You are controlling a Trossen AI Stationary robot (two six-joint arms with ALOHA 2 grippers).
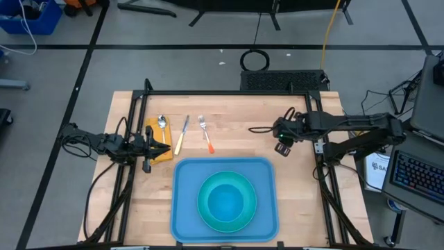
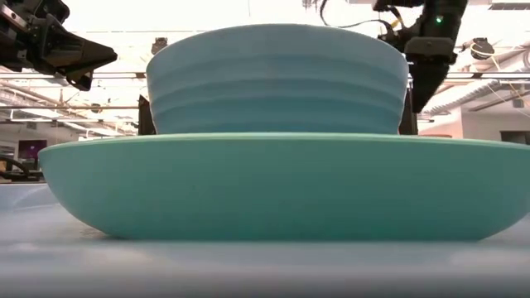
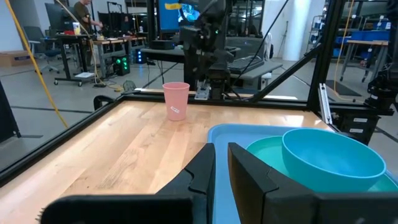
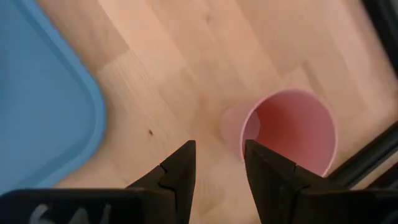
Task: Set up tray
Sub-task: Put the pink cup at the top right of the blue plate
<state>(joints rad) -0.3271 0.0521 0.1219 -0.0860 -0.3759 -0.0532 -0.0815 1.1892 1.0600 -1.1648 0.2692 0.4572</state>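
Wooden tabletop (image 1: 229, 142) carries the light-blue tray (image 1: 184, 208) at its near edge, plate (image 1: 206, 212) and bowl (image 1: 227, 203) already on it. Right gripper (image 4: 219, 163), fingers parted and empty, hovers just beside the pink cup (image 4: 292, 127). It should drop straight down astride the rim (not nudging it). Left gripper (image 3: 221, 165), nearly pressed together, waits near the cutlery.

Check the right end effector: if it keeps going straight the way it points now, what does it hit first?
Likely the pink cup: the right end effector points down at its near rim, fingers apart. Depth is unclear; it may meet the wooden table beside it.
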